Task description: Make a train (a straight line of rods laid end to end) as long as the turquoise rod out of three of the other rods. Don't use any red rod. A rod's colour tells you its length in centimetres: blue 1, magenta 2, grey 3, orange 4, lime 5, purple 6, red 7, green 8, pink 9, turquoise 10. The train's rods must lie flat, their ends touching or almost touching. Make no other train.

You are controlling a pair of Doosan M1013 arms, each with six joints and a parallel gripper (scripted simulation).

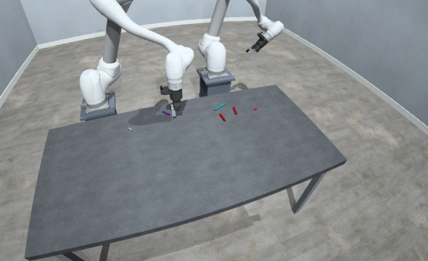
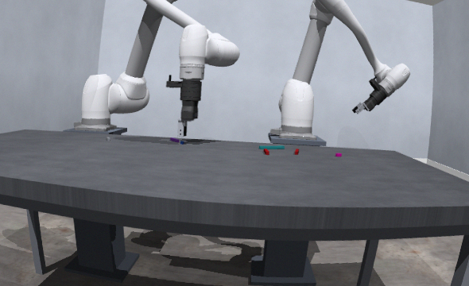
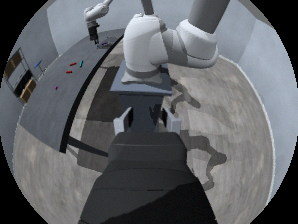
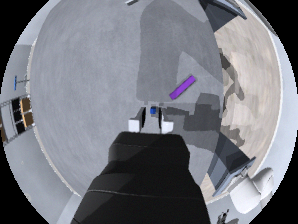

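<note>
The blue rod (image 1: 174, 117) (image 2: 182, 142) (image 4: 153, 110) lies on the table. My right gripper (image 2: 182, 136) (image 4: 152, 113) is low over it, partly open, with gaps between its fingers and the rod. The purple rod (image 1: 166, 112) (image 2: 175, 140) (image 4: 182, 87) lies close beside, slanted. The grey rod (image 1: 130, 129) (image 2: 108, 139) lies farther left in the top view. The turquoise rod (image 1: 220, 106) (image 2: 272, 147) (image 3: 81, 64) and the magenta rod (image 1: 255, 109) (image 2: 339, 155) (image 3: 56, 88) lie to the right. My left gripper (image 1: 250, 51) (image 2: 357, 110) (image 3: 147, 113) is open and empty, raised beyond the table's back edge.
Two red rods (image 1: 223, 117) (image 1: 235, 110) lie near the turquoise one, between it and the magenta one or just in front. All rods are near the back edge of the dark table (image 1: 185, 170) (image 2: 218, 179). The left arm's base stands behind the turquoise rod.
</note>
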